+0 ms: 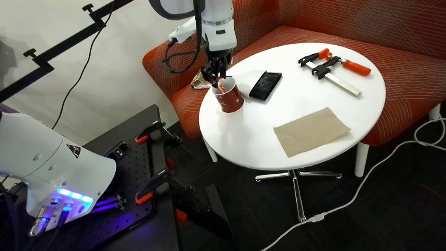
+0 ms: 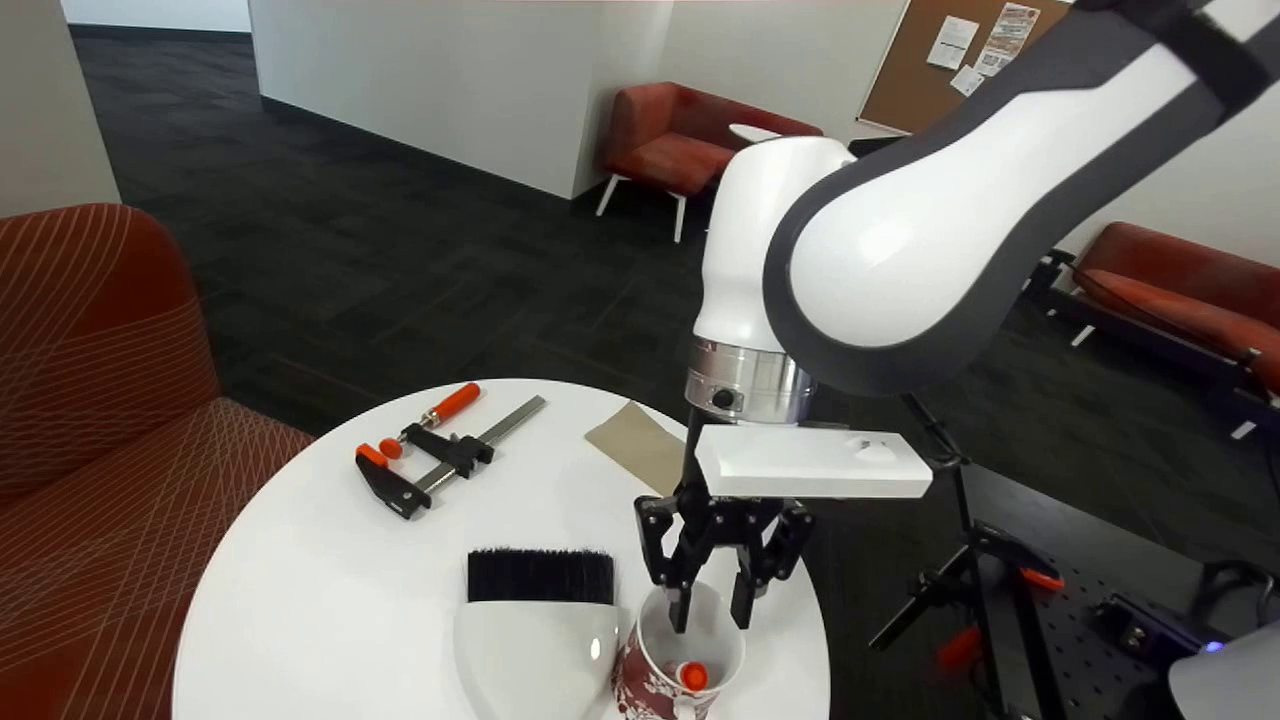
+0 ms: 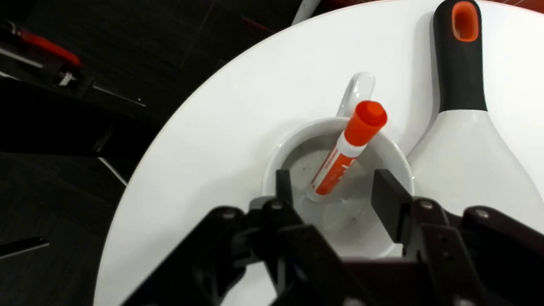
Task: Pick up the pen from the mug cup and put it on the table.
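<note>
The pen, a white marker with a red-orange label and cap, leans in the mug with its cap end above the rim; it shows in the wrist view (image 3: 340, 163) and both exterior views (image 1: 222, 87) (image 2: 692, 676). The dark red mug cup (image 1: 230, 103) stands upright on the round white table (image 1: 240, 139), its whitish rim (image 3: 293, 138) and handle clear in the wrist view. My gripper (image 3: 334, 187) is open and empty, pointing down over the mug's opening. Its fingertips are apart from the pen; the cap lies toward the handle side. The gripper also shows in an exterior view (image 2: 711, 618).
A white brush with black bristles (image 1: 265, 85) lies beside the mug. An orange-and-black clamp (image 1: 327, 71) and a brown paper sheet (image 1: 312, 131) lie farther across the table. A rust-orange sofa (image 1: 411, 76) borders the table.
</note>
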`<action>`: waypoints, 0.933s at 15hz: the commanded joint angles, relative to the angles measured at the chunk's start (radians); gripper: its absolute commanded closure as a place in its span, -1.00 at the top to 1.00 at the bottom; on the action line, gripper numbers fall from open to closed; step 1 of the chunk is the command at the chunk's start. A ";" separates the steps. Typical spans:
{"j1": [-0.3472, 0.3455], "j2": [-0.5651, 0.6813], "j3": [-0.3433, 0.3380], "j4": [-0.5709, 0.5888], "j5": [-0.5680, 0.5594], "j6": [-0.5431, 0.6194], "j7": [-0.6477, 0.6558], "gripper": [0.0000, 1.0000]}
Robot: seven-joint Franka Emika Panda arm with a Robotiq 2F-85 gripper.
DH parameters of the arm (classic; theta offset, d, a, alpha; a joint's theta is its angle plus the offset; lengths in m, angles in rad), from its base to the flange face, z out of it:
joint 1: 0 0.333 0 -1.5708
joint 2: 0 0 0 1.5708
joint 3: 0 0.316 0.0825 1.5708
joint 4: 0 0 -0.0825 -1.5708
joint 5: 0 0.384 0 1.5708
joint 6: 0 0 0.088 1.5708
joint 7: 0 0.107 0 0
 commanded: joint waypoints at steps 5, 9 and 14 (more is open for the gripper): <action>-0.019 0.080 0.017 0.065 0.078 -0.049 0.000 0.05; -0.017 0.110 0.020 0.090 0.097 -0.062 -0.004 -0.07; -0.018 0.135 0.021 0.111 0.110 -0.078 -0.006 -0.38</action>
